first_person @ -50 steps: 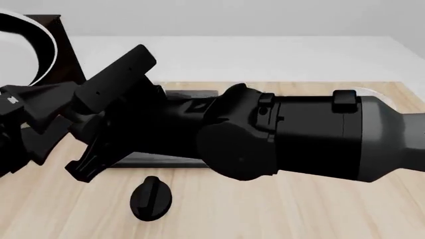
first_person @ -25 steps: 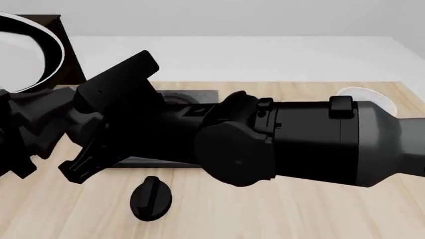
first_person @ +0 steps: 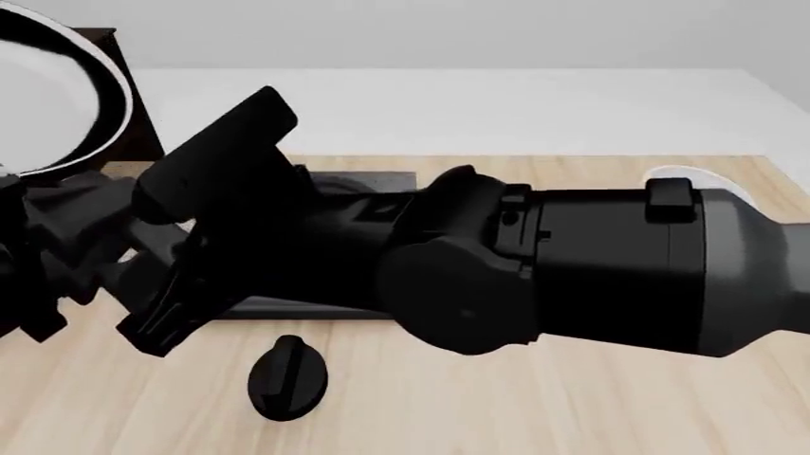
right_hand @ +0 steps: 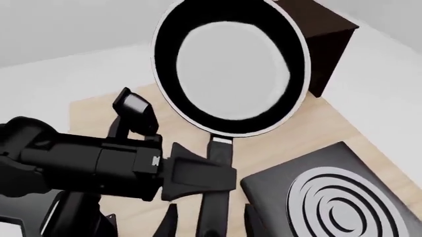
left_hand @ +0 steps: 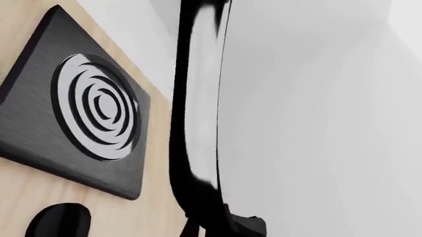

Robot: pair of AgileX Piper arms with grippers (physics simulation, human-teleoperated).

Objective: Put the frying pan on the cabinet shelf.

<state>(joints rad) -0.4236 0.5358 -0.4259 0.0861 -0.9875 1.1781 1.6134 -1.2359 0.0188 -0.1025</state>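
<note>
The left gripper (right_hand: 197,180) is clamped on the frying pan's (right_hand: 232,64) handle, holding it raised. The right arm (first_person: 570,270) stretches leftward across the front view; its gripper (right_hand: 204,222) seems to be closed on the same handle, though little of it shows.

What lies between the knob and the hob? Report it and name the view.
Only bare tabletop: the front view shows a strip of light wood between the knob and the hob's near edge. The left wrist view shows the same.
</note>
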